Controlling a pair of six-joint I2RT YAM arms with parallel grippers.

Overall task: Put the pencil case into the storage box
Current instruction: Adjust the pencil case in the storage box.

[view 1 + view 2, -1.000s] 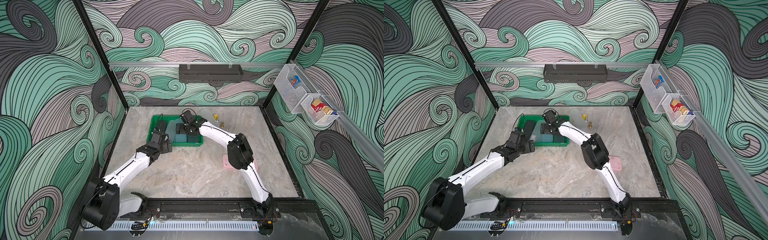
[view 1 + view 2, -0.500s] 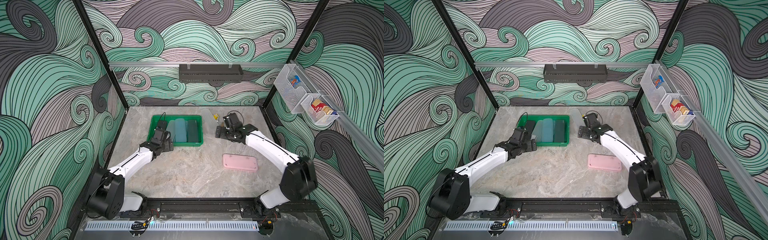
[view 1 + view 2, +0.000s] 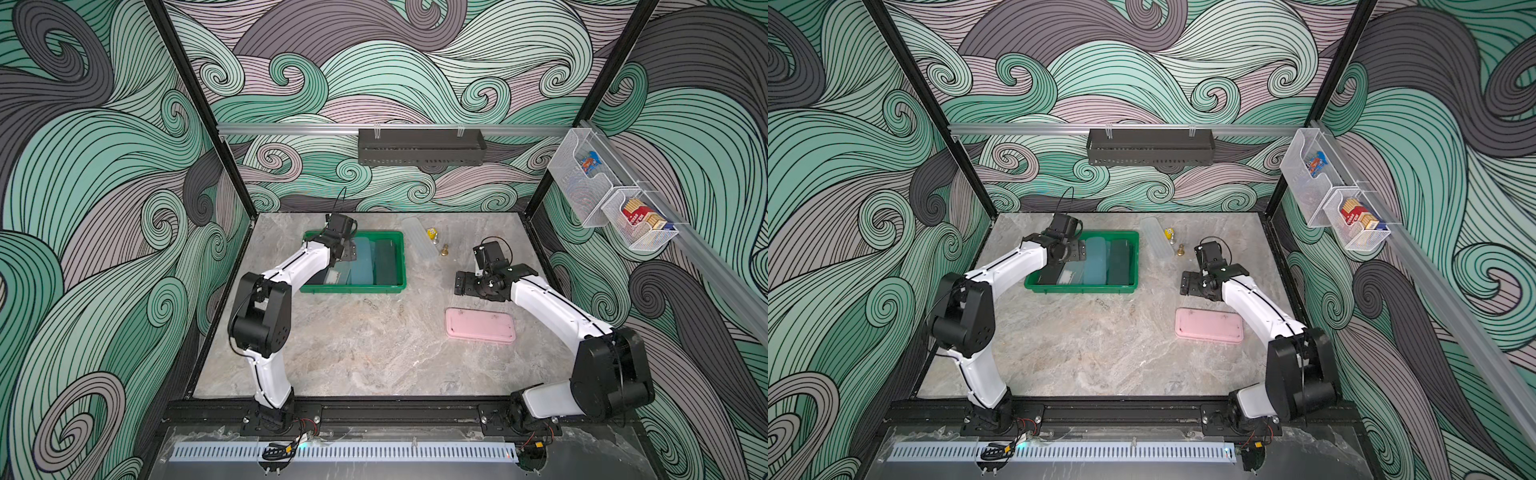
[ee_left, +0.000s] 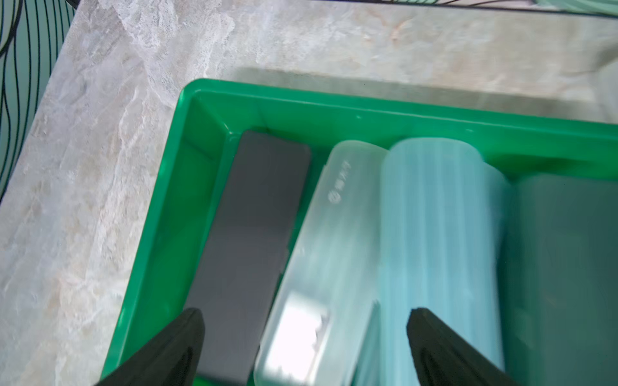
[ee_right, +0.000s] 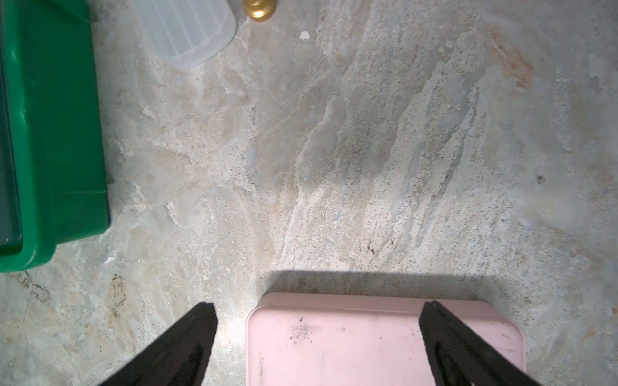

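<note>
Four cases (image 3: 359, 262) lie side by side in the box (image 3: 365, 288); the pink case (image 3: 480, 331) and a clear case (image 3: 419, 239) lie out on the tabletop (image 3: 353, 353), unpacked. My left fingers (image 4: 167, 351) hang spread and empty over the box; my right fingers (image 5: 177, 344), spread and empty, hover near the pink case.

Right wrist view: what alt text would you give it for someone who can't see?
The right gripper, its black jaws open, frames one end of a pink pencil case lying flat on the grey marbled table. Farther off sit a corner of the green storage box, a frosted clear case and a small brass piece.
</note>
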